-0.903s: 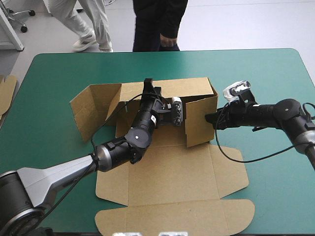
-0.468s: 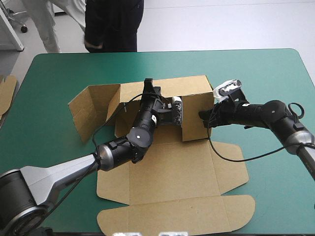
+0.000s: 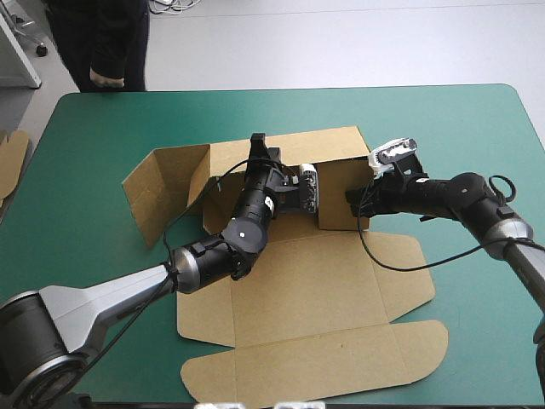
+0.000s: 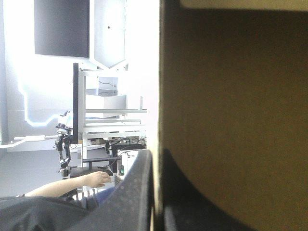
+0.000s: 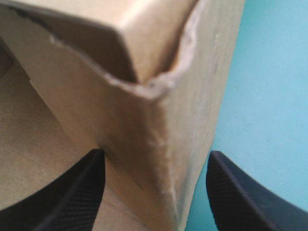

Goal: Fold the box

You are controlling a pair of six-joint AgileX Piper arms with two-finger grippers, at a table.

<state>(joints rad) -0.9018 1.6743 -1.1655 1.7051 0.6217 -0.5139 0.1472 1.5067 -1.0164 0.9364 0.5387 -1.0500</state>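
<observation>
The brown box (image 3: 298,290) lies mid-table, its back wall and right wall raised and its lid flat toward the near edge. My left gripper (image 3: 258,146) reaches over the base to the back wall's top edge. In the left wrist view the gripper (image 4: 156,161) is shut on that wall, a thin board edge (image 4: 231,96) between the black fingers (image 4: 134,192). My right gripper (image 3: 351,201) presses against the outside of the right wall (image 3: 336,198). It stands open (image 5: 156,161), with the wall's dented upright corner (image 5: 163,91) between its fingers.
The box's left flap (image 3: 162,192) stands half raised, leaning outward. The lid's rounded tabs (image 3: 315,362) reach close to the table's near edge. More brown board (image 3: 10,158) shows at the table's left edge. Bare teal-green cover (image 3: 477,324) lies to the right.
My right gripper has moved left, pushing the right wall inward. The whole sheet has slid and turned a little on the table. The left gripper has stayed on the back wall.
</observation>
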